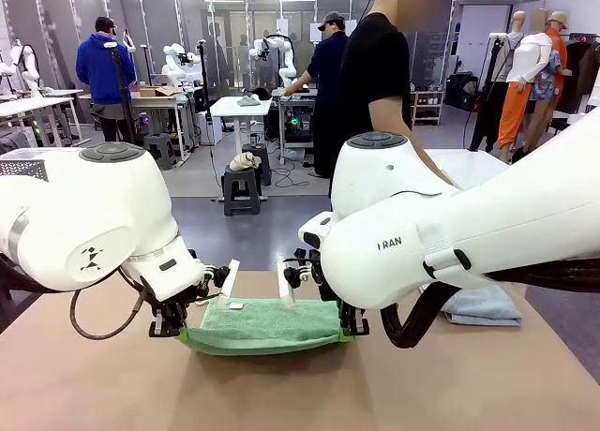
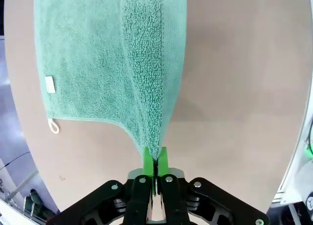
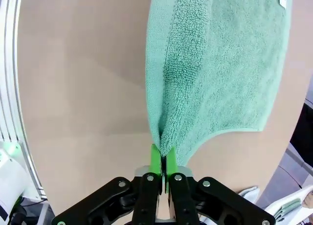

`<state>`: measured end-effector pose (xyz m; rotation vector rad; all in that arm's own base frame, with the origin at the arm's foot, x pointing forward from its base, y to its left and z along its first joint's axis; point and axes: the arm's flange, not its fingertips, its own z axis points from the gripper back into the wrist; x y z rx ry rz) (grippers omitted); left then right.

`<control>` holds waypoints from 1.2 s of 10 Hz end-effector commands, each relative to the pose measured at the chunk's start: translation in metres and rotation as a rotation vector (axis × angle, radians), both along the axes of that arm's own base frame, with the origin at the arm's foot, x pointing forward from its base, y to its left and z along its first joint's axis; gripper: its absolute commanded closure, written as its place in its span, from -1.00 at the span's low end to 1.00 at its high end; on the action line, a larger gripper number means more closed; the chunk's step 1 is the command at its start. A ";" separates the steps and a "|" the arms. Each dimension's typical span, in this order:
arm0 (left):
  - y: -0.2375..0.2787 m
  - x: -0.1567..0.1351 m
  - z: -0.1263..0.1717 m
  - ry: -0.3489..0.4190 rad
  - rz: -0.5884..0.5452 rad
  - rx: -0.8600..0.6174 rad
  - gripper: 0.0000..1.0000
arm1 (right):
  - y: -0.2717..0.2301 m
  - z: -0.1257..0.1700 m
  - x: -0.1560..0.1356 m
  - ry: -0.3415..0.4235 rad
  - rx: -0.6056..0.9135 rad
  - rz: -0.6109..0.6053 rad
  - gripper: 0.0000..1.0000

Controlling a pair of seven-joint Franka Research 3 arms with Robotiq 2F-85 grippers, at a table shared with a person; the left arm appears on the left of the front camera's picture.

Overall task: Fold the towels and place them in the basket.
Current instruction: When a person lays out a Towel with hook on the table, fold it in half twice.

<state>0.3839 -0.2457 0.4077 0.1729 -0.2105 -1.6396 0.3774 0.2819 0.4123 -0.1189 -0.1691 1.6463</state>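
Observation:
The mint green towel (image 1: 267,323) lies stretched across the brown table between my two grippers, its near edge lifted. My left gripper (image 1: 169,330) pinches its left near corner, and in the left wrist view the green pads (image 2: 148,159) are shut on the cloth (image 2: 98,63). My right gripper (image 1: 354,326) is shut on the right near corner, seen as closed pads (image 3: 155,156) on the folded edge of the towel (image 3: 220,63). The pale blue-grey towel (image 1: 483,304) lies folded at the right behind my right arm. The basket is out of view.
A person in black (image 1: 375,75) stands at the far side of the table. The bare brown tabletop (image 1: 281,393) stretches toward the front edge. My two bulky white arms crowd the middle of the front view.

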 end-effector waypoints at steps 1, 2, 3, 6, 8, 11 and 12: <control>0.000 0.000 -0.001 0.000 -0.003 -0.001 0.93 | -0.001 0.000 0.000 0.000 0.000 -0.002 0.90; 0.000 0.000 -0.001 0.000 -0.003 -0.001 0.93 | -0.001 0.000 0.000 0.000 0.000 -0.002 0.90; 0.000 0.000 -0.001 0.000 -0.003 -0.001 0.93 | -0.001 0.000 0.000 0.000 0.000 -0.002 0.90; -0.001 0.021 0.001 0.026 -0.029 -0.010 0.93 | -0.004 -0.003 0.042 0.082 0.020 -0.004 0.90; -0.006 0.052 0.002 0.067 -0.064 -0.003 0.93 | -0.005 -0.009 0.072 0.125 0.033 0.005 0.90; -0.014 0.107 -0.003 0.129 -0.069 -0.003 0.93 | -0.006 -0.015 0.114 0.170 0.054 0.015 0.90; -0.018 0.126 -0.006 0.149 -0.057 -0.001 0.93 | -0.005 -0.018 0.128 0.183 0.056 0.004 0.90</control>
